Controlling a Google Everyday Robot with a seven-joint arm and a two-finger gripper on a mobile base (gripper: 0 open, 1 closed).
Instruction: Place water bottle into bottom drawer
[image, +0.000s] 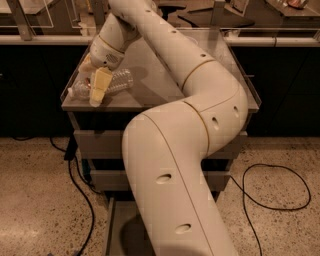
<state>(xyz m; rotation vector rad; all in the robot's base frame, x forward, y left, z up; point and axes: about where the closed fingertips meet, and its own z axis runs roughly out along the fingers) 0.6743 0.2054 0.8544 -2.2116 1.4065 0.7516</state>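
Note:
The water bottle (114, 80) lies on its side on the grey cabinet top (150, 87), near the front left corner, with its white cap (73, 92) pointing left. My gripper (95, 77) is down over the bottle's neck end, at the same spot on the cabinet top. The bottom drawer (118, 216) is pulled open at floor level. Only its left wall and a strip of its floor show; my arm hides the rest.
Two shut upper drawers (97, 143) sit under the cabinet top. My large white arm (170, 165) fills the middle of the view in front of the cabinet. Black cables lie on the speckled floor at left (75, 175) and right (272, 192). A counter rail runs behind.

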